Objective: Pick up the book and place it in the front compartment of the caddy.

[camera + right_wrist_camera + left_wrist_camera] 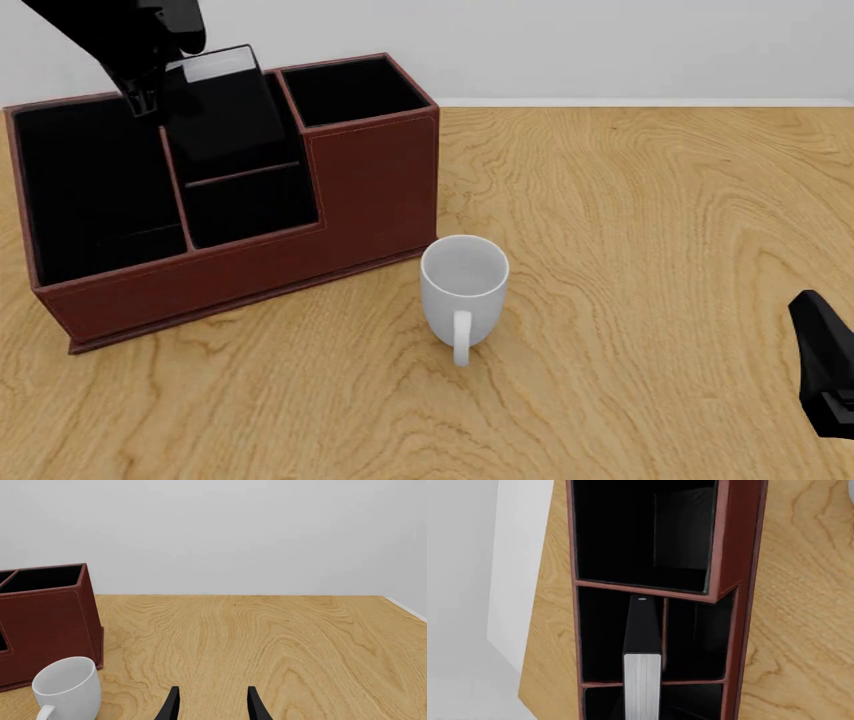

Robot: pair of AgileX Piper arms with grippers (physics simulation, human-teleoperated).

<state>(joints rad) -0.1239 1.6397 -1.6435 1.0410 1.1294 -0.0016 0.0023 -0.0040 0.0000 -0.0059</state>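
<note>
The book (230, 105) is held upright by the left gripper (150, 88), pinched at its top edge, directly above the caddy (360, 190), its lower end over a middle compartment. The right gripper (212, 706) is kept spread low over the bench (641, 230), the white mug (463, 280) well to its left.

Caddy (227, 255) blocks table's (641, 200) far-left corner; mug (465, 280) stands just off its right end; right half open.
</note>
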